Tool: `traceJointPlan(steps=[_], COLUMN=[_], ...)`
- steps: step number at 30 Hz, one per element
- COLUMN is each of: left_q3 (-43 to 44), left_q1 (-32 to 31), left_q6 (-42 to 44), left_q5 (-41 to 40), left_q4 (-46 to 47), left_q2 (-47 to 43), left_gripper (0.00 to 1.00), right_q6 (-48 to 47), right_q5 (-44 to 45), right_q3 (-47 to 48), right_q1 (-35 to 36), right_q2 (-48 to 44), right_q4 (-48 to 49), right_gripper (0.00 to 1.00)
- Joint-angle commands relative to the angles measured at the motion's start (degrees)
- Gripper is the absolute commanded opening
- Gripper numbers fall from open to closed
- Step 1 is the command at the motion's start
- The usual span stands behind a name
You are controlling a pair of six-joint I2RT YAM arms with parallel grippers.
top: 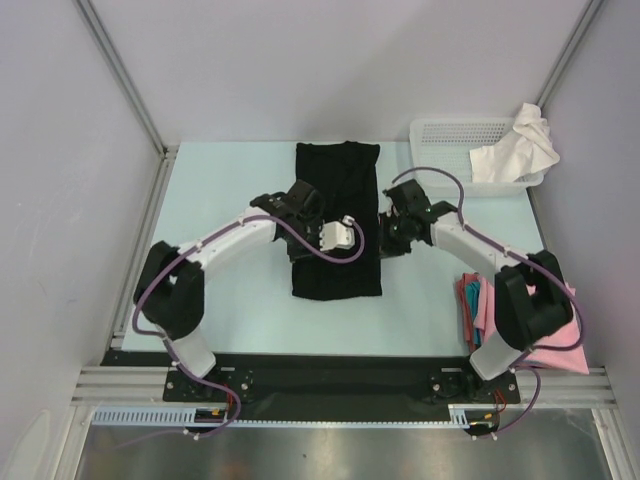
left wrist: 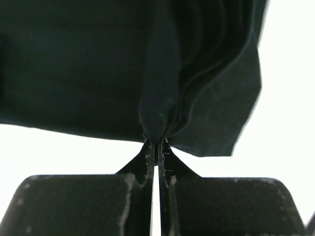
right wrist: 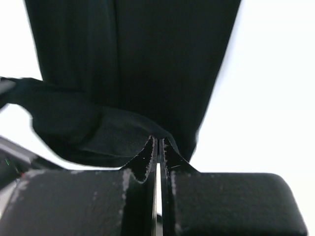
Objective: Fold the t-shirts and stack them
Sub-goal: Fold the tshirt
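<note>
The black t-shirt [top: 337,190] lies as a long strip in the middle of the table. My left gripper [top: 300,205] is shut on its left edge; the left wrist view shows the black cloth [left wrist: 162,118] bunched at the closed fingertips [left wrist: 158,143]. My right gripper [top: 385,235] is shut on its right edge; the right wrist view shows a fold of the black cloth [right wrist: 123,137] pinched at the tips [right wrist: 159,142]. A white t-shirt [top: 520,145] hangs over the basket's rim. Pink and red t-shirts [top: 475,305] lie at the right, partly under the right arm.
A white plastic mesh basket [top: 450,140] stands at the back right. Grey walls enclose the table on the left, back and right. The arm bases sit on a black rail [top: 330,385] at the near edge.
</note>
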Motion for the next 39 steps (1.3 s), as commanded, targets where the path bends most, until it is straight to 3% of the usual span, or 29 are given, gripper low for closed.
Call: traceJointPlan(steps=[1, 12, 27, 28, 31, 32, 33, 34, 37, 39], left_q3=[3.60, 11.86, 19.15, 19.24, 19.77, 20.03, 20.21, 20.47, 20.91, 21.35], left_q1=[3.21, 8.85, 10.78, 10.87, 10.87, 10.96, 10.96, 11.05, 12.19, 13.50], left_q6=[1.62, -4.45, -7.88, -7.88, -7.96, -9.09, -9.71, -11.72, -16.90, -19.55], left_q5=[-1.50, -3.88, -8.28, -8.54, -9.68, -10.81, -11.35, -12.05, -12.58, -14.86], left_q4=[1.33, 9.43, 14.35, 14.70, 14.44, 14.35, 14.35, 14.53, 17.58, 19.70], left_q2=[3.94, 13.00, 22.15, 22.41, 23.38, 23.55, 23.55, 23.47, 20.84, 20.04], left_gripper=[0.00, 0.00, 0.00, 0.00, 0.00, 0.08, 0.20, 0.39, 0.60, 0.66], right_q6=[-3.05, -2.61, -1.03, -0.94, -0.68, -0.41, -0.24, 0.29, -0.75, -1.99], right_q5=[1.30, 0.78, 2.62, 2.88, 2.71, 3.06, 3.15, 3.15, 5.25, 6.57], right_q3=[6.98, 17.27, 22.19, 22.54, 24.04, 24.39, 24.65, 24.83, 24.74, 24.31], right_q1=[-2.15, -5.31, -8.48, -8.65, -9.44, -9.88, -10.32, -11.46, -12.35, -12.17], right_q2=[4.26, 17.97, 23.61, 23.96, 25.27, 25.45, 25.28, 24.84, 21.77, 19.75], right_q4=[4.64, 5.79, 6.40, 6.49, 6.93, 6.75, 6.66, 7.10, 7.89, 8.16], right_gripper=[0.00, 0.00, 0.00, 0.01, 0.21, 0.28, 0.41, 0.45, 0.54, 0.56])
